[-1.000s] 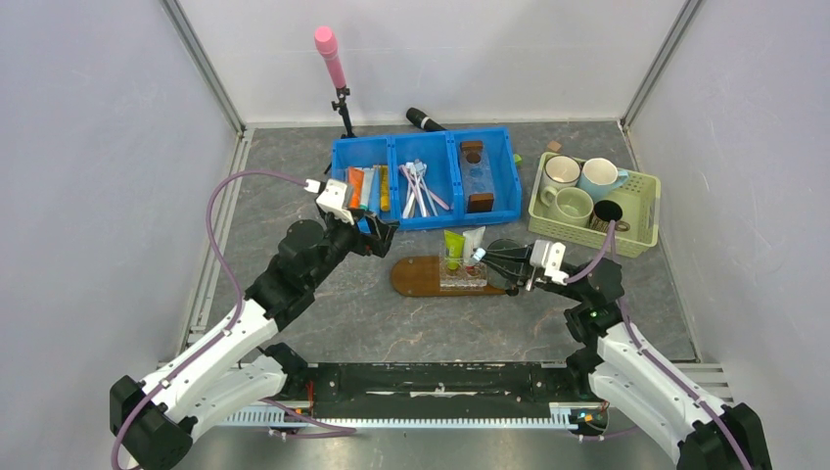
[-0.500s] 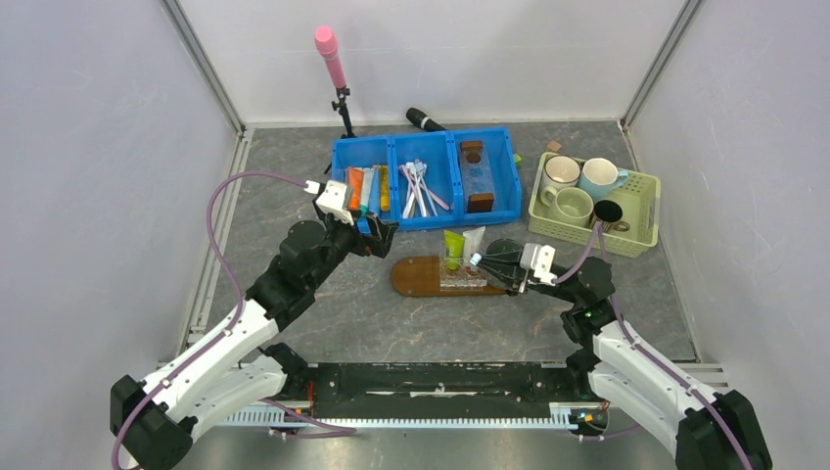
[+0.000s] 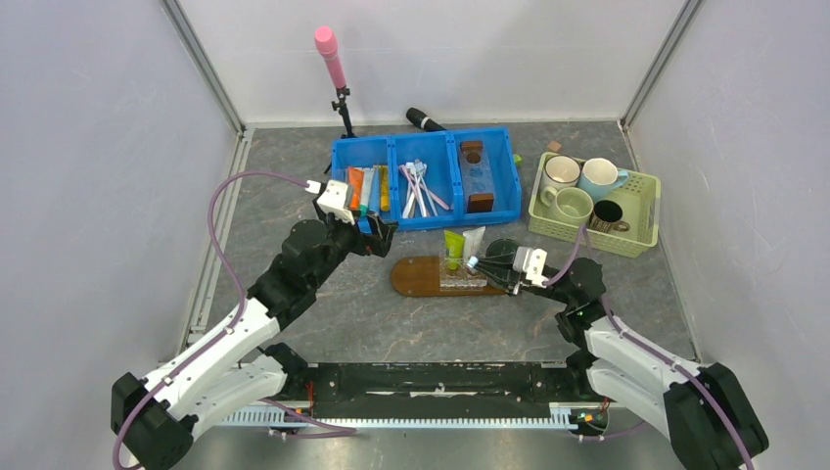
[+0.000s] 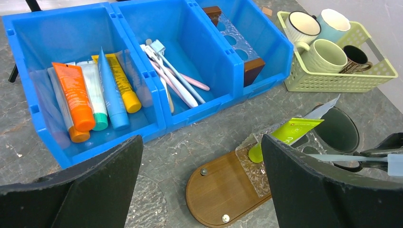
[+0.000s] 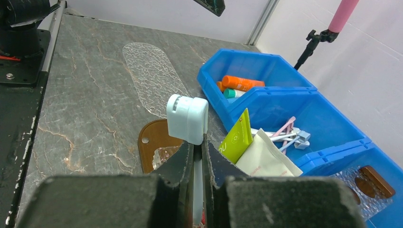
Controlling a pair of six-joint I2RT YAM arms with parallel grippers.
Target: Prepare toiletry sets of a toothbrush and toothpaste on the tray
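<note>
A grey, veined, stone-look tabletop sits inside plain white walls. The right gripper (image 5: 196,151) has its jaws pressed close on the whitish handle of a slim toothbrush (image 5: 187,118). The toothbrush head wears a light blue cap that stands just past the fingertips. Below and beyond those jaws lies the flat oval tray (image 5: 151,137) of dark brown wood, carrying a clear embossed plastic holder (image 4: 254,152). Just beyond the capped head lean a bright green tube (image 5: 237,137) of toothpaste and a white tube (image 5: 266,161), touching each other. The green tube's cap rests in the holder.

The left gripper (image 4: 202,142) hovers with its jaws spread wide and nothing between them. The tray's rounded end is just below and ahead of that gap. Further ahead is the blue plastic bin (image 4: 159,126), with orange, white, blue and yellow tubes in the compartment ahead-left of the jaws and white and pink brushes in the middle one. Far off to the right is a pale green basket (image 4: 342,83) of mugs.

The job looks well advanced, since both tubes are already at the tray. The toothbrush has reached the tray but is not yet set down, so seating and releasing it remains. A second brush may be needed to pair with the second tube.
</note>
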